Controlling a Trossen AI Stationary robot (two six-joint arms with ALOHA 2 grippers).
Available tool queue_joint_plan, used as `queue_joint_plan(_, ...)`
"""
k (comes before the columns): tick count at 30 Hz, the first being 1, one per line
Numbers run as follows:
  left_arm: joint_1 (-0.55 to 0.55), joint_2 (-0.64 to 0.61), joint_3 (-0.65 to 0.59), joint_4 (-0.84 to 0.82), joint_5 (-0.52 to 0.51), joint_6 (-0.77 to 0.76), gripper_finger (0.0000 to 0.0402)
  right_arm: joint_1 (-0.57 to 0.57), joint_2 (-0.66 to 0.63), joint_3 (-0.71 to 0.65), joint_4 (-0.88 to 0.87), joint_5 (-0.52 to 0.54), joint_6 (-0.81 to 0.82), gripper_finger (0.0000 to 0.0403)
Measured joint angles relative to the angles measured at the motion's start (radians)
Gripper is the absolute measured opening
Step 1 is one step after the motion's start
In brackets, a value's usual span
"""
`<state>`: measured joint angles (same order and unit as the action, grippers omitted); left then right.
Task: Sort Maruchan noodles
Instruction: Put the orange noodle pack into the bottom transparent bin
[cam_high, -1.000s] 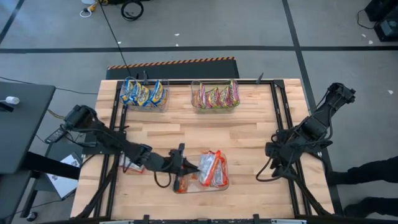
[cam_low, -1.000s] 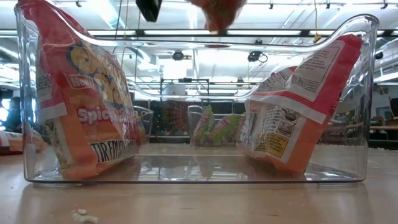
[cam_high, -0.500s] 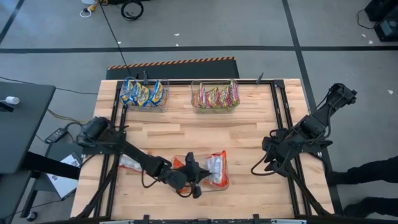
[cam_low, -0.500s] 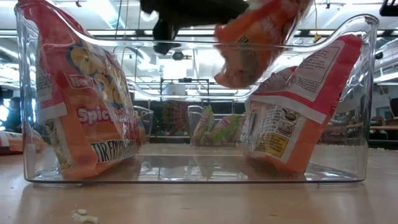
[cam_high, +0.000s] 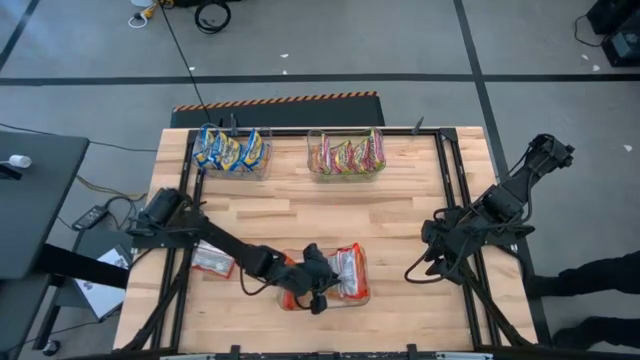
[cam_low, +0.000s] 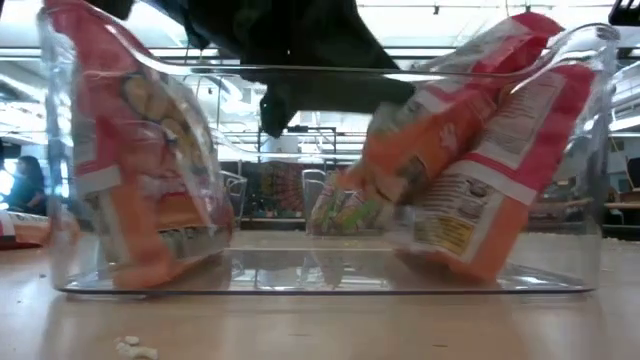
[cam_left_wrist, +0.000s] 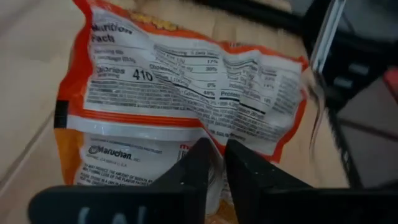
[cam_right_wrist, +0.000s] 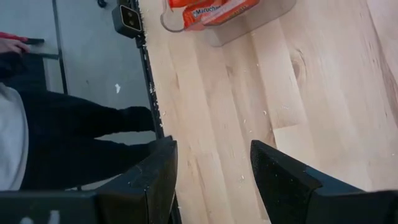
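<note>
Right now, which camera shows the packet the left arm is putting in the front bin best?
The left wrist view: the orange packet fills it, label readable, at the left fingers. The low view shows it leaning in the clear bin; high view, mostly in sight just right of the left fingertips; right wrist view, indistinguishable.

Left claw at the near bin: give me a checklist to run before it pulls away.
1. Left claw over the near bin: ok.
2. Orange packet inside the bin walls, leaning on the packet behind it: ok.
3. Packet let go: cannot tell; in the left wrist view the fingertips stand nearly together at the packet's edge.
4. Packet at the bin's other end upright: ok.
5. Loose packet on the table beside the left arm, not yet sorted: not ok.
6. Right claw open over bare table at the right side, out of the way: ok.
</note>
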<state>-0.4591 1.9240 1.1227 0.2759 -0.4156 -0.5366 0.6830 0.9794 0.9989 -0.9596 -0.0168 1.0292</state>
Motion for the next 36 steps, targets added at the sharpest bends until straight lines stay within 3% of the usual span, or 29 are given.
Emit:
queue_joint_plan(6,0.043,0.000,-0.001,-0.089,0.161,0.076,0.0106,0.000,0.000,0.000,0.000,-0.032,0.015,0.0208)
queue_joint_plan(12,0.079,-0.001,0.028,-0.143,0.259,0.129,0.0159,0.000,0.000,0.000,0.004,-0.044,0.019,0.0208)
queue_joint_plan(20,0.112,-0.002,0.037,-0.229,0.287,0.267,0.0214,0.000,0.000,0.000,0.026,0.007,-0.007,0.0208)
queue_joint_plan(28,0.112,-0.004,0.112,-0.283,0.285,0.365,0.0231,0.000,0.000,0.000,0.050,0.094,-0.101,0.0208)
queue_joint_plan(32,0.112,-0.007,0.177,-0.432,0.279,0.366,0.0231,0.000,0.000,0.000,0.050,0.131,-0.140,0.0208)
queue_joint_plan(36,0.117,-0.028,0.281,-0.683,0.271,0.354,0.0231,0.000,0.011,0.000,0.048,0.154,-0.154,0.0208)
